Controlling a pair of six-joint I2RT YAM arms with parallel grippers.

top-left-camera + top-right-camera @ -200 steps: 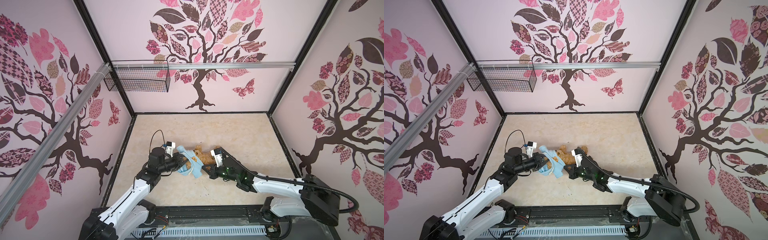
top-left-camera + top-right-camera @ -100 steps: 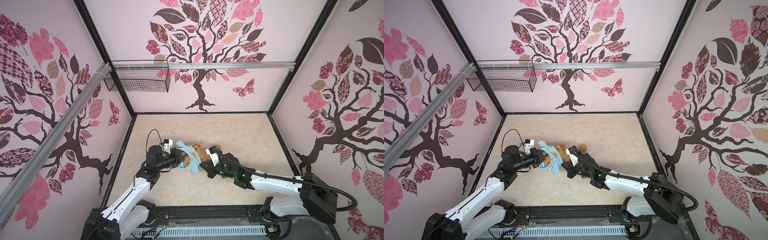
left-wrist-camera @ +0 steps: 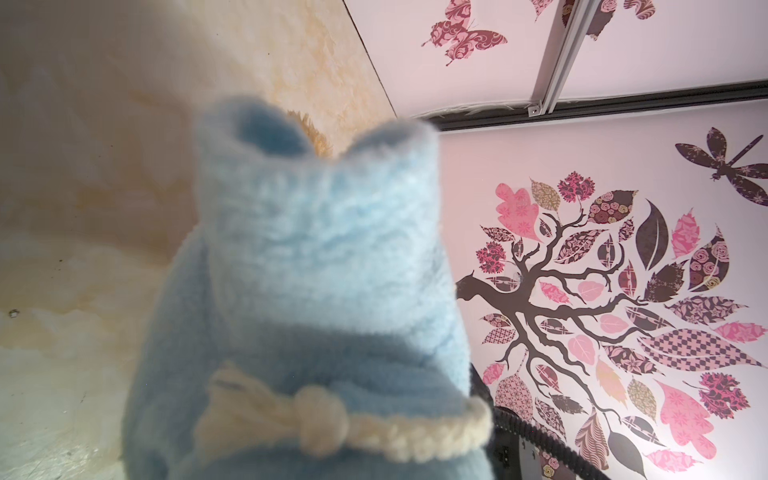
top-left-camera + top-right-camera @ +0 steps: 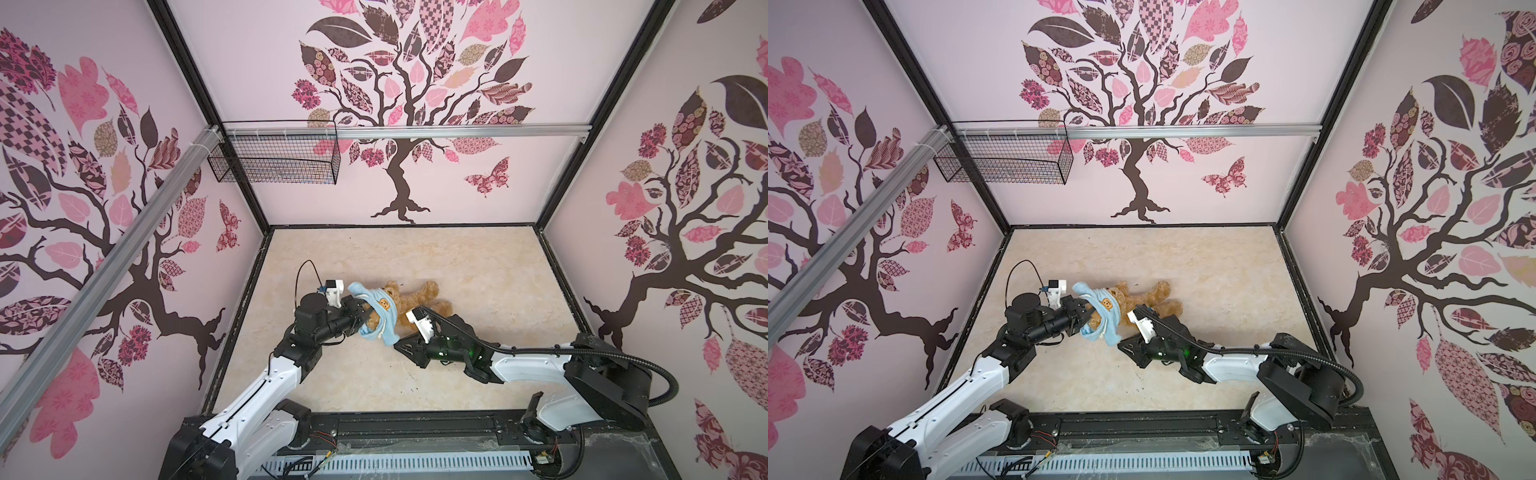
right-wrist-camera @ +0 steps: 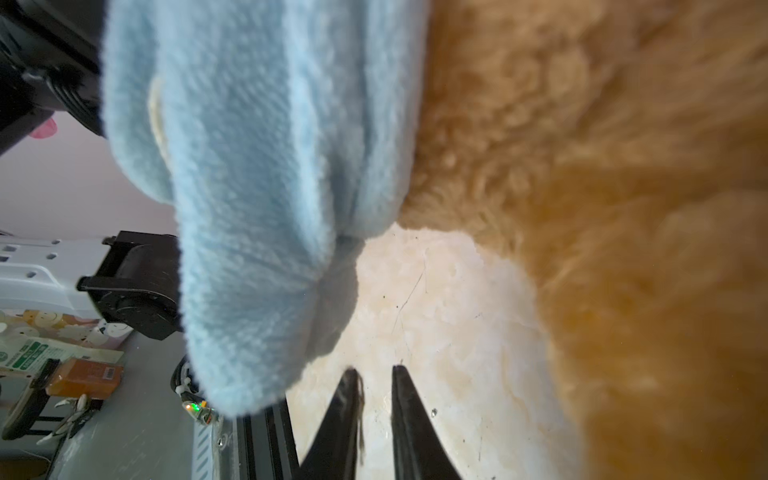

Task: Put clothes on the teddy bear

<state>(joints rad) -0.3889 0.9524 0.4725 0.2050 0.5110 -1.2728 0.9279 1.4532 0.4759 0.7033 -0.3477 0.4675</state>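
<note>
Pinching shirt (image 4: 380, 311) in left tool (image 4: 360, 320) over head of teddy bear (image 4: 420, 297), body stretching rightward; with right tool (image 5: 374, 374) slightly parted, empty, just nearside.

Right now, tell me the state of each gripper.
Left gripper: closed, holding the blue shirt.
Right gripper: jaws slightly apart, holding nothing.

Teddy bear (image 4: 419, 299) head, perhaps face too, under blue shirt (image 4: 381, 321).
</note>
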